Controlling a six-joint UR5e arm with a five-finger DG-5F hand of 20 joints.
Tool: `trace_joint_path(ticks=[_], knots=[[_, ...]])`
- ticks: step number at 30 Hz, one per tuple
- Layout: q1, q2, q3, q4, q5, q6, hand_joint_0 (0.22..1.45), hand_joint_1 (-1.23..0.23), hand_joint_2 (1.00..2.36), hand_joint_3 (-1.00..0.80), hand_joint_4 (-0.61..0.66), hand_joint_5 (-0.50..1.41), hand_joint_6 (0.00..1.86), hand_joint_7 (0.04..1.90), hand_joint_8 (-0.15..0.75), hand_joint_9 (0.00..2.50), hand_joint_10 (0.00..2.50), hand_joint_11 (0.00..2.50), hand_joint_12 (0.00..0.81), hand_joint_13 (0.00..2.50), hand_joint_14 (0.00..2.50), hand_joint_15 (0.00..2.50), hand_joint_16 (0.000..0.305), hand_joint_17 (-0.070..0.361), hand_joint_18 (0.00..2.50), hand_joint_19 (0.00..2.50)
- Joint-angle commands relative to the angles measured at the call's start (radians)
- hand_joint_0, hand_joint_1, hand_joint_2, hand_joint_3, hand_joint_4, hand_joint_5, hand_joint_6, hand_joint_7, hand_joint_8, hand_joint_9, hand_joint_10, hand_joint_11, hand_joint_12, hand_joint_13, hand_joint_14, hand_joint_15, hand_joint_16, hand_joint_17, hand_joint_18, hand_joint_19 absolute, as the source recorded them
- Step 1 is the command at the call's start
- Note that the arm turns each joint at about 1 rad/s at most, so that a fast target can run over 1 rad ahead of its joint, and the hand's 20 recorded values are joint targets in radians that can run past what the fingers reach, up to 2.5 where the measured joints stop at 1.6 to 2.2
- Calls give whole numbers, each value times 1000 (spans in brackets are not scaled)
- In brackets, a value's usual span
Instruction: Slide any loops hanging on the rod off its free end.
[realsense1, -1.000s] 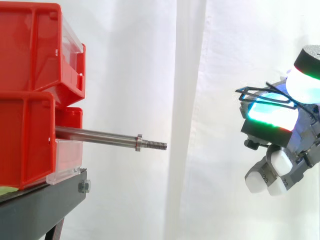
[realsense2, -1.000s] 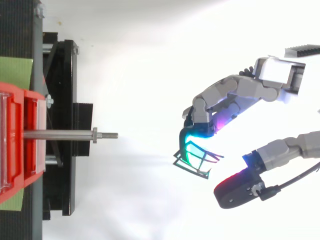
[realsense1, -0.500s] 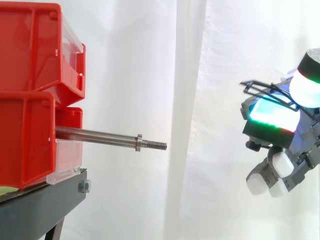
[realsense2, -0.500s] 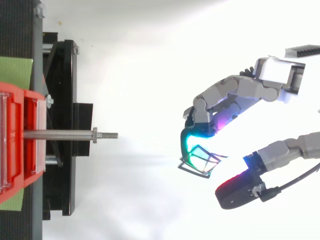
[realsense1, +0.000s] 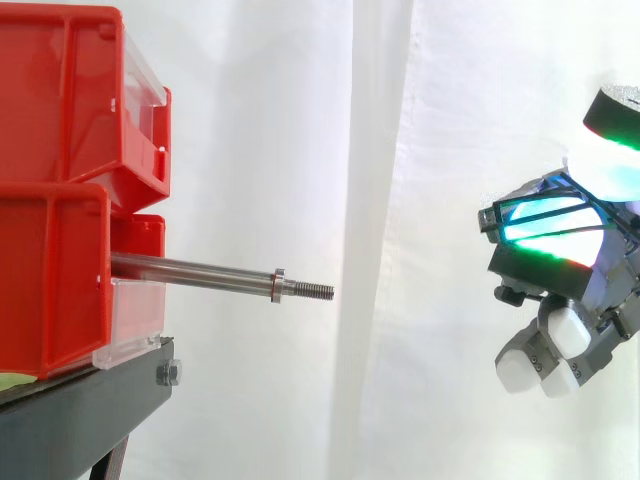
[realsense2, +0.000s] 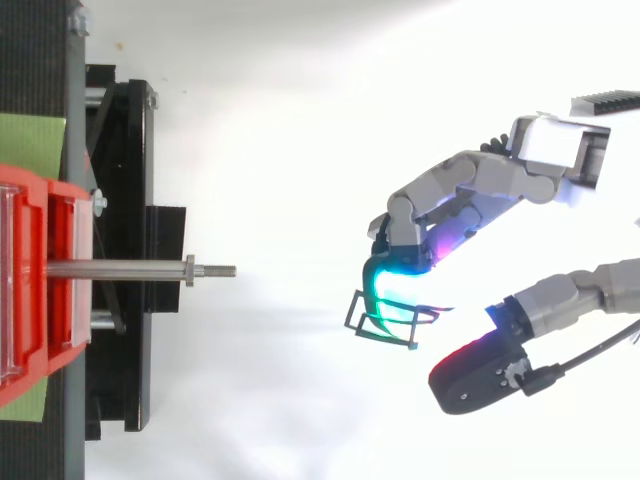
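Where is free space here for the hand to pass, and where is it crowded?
Free: the wide gap between the threaded end of the rod and the hand holding the wire loop; also under the rod, right of the black stand. Crowded: at the red bins, where the rod starts.

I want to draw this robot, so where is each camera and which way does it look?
Side view: beside the work at about its height, looking level across the bare steel rod sticking out of the red plastic bins; the hand shows at the right edge, carrying a thin black wire loop.
Top view: above, looking straight down on the black stand; the hand comes in from the right.
Both share the rod, bins, hand and loop.
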Motion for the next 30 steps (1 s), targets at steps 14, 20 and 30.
trace_joint_path(ticks=[14,20,30], knots=[[0,0,1,-7,0,31,619,-870,1012,-349,112,-173,871,1130,311,818,10,285,310,582,0,0,39,88,549,53],[1,0,1,-7,0,31,620,-866,1009,-393,129,-174,868,1121,310,811,10,285,311,582,0,0,39,89,549,53],[4,0,0,-11,0,31,570,-676,1010,-394,155,-158,854,1138,327,845,10,283,311,580,0,0,39,89,533,61]])
